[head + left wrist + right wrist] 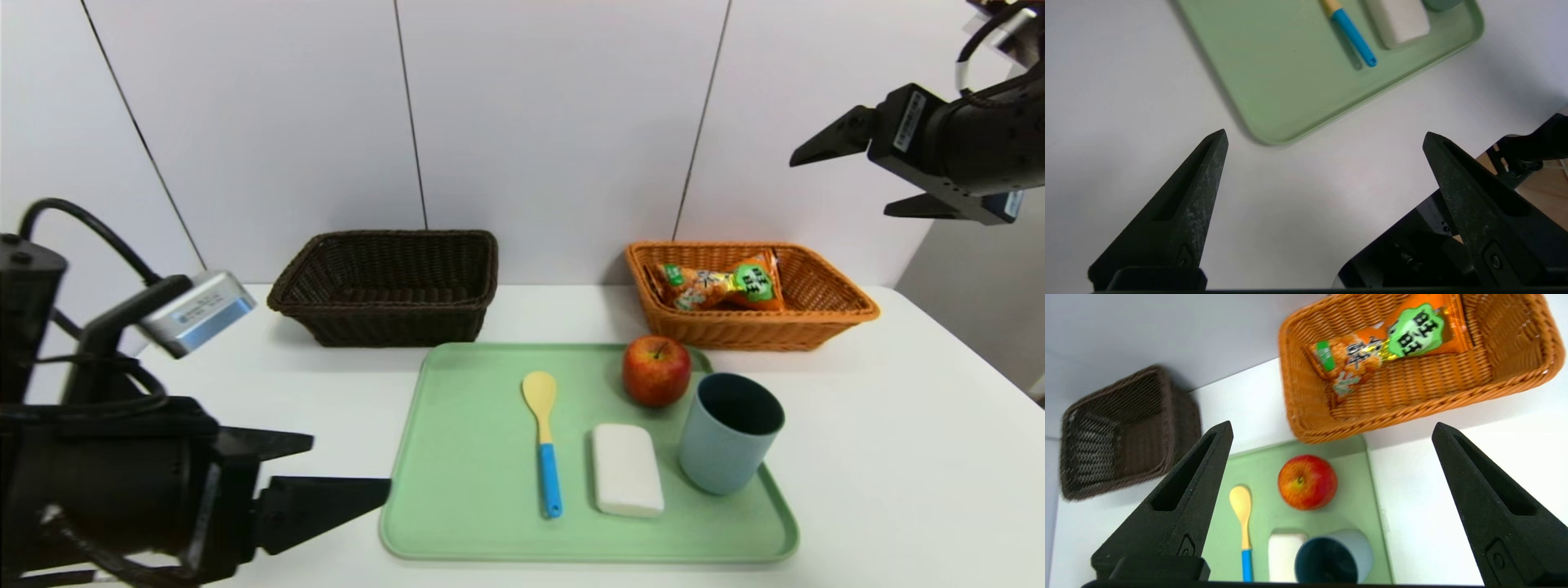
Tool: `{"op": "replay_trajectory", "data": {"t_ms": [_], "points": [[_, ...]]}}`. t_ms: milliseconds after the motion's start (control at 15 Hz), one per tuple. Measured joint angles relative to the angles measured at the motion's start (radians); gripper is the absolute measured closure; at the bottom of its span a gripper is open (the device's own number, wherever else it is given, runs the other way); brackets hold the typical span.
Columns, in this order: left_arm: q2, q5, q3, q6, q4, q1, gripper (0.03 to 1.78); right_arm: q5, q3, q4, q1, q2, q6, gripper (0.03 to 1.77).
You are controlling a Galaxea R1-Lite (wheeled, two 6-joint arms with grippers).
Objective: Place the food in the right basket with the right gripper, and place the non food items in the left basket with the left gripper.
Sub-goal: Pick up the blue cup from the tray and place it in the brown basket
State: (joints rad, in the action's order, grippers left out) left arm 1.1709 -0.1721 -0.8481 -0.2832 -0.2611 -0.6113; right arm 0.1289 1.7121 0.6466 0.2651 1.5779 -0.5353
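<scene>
We are in the food step: 1 snack packet (718, 286) lies in the orange basket (759, 333), and 1 apple (656, 371) sits at the back of the green tray (473, 457). Our right tool (1333, 426) is spread and holds nothing, above the apple and the basket. Next, we should lower it around the apple. Our left tool (351, 461), also spread, is moving beside the tray; the spoon (549, 465), white block (627, 470) and cup (727, 445) are its 3 items.
</scene>
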Motion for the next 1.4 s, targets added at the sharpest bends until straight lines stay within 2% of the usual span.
{"op": "replay_trajectory", "data": {"t_ms": [200, 400, 467, 600, 933, 1067, 1200, 1400], "points": [[0.155, -0.083, 0.188, 0.003, 0.483, -0.061, 0.12, 0.002, -0.108, -0.040, 0.011, -0.114, 0.004, 0.11], [0.349, -0.123, 0.291, 0.005, 0.925, -0.126, 0.12, 0.005, -0.179, -0.041, 0.001, -0.196, -0.002, 0.11], [0.410, -0.127, 0.303, 0.007, 1.058, -0.162, 0.12, 0.005, -0.198, -0.041, -0.007, -0.216, -0.004, 0.11], [0.506, -0.120, 0.296, 0.023, 1.221, -0.231, 0.12, 0.003, -0.227, -0.040, -0.020, -0.253, -0.006, 0.11], [0.695, -0.070, 0.242, 0.105, 1.407, -0.337, 0.12, 0.006, -0.264, -0.042, -0.035, -0.308, 0.000, 0.10], [0.753, -0.045, 0.204, 0.163, 1.428, -0.367, 0.12, 0.002, -0.310, -0.067, -0.035, -0.335, 0.039, 0.10], [0.793, -0.042, 0.175, 0.186, 1.424, -0.376, 0.12, 0.001, -0.389, -0.154, -0.037, -0.362, 0.142, 0.10], [0.832, -0.017, 0.133, 0.223, 1.387, -0.384, 0.12, -0.002, -0.546, -0.413, -0.059, -0.397, 0.347, 0.10]]}}
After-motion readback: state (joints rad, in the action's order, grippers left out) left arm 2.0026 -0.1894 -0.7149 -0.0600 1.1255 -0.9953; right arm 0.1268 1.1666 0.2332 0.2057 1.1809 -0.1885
